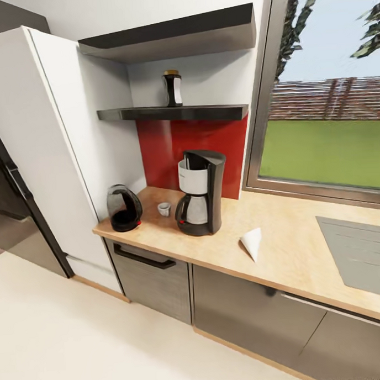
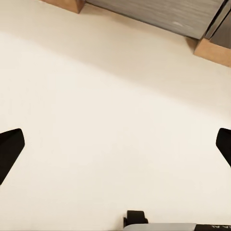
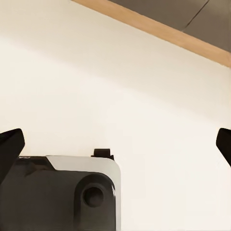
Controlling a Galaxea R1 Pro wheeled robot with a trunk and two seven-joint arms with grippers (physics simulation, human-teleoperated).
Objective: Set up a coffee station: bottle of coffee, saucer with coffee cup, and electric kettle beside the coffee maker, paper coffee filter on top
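Two grippers, the left gripper (image 2: 115, 144) and the right gripper (image 3: 115, 144), hang low over the pale floor (image 2: 96, 96) with jaws spread wide and nothing between them. Both point down at the floor, near the cabinet plinth.

On the kitchen countertop (image 1: 303, 251), the coffee maker (image 1: 200, 192) stands back from the front edge. The electric kettle (image 1: 123, 208) sits at the left end, the coffee cup (image 1: 164, 209) between them. The paper coffee filter (image 1: 252, 243) lies flat near the front edge, right of the coffee maker. No saucer is discernible.

The bottle of coffee (image 1: 173, 88) stands upright, long axis vertical, on the kitchen shelf (image 1: 173, 113), above and to the left of the coffee maker. It lies well above both grippers; which arm is nearer cannot be determined.
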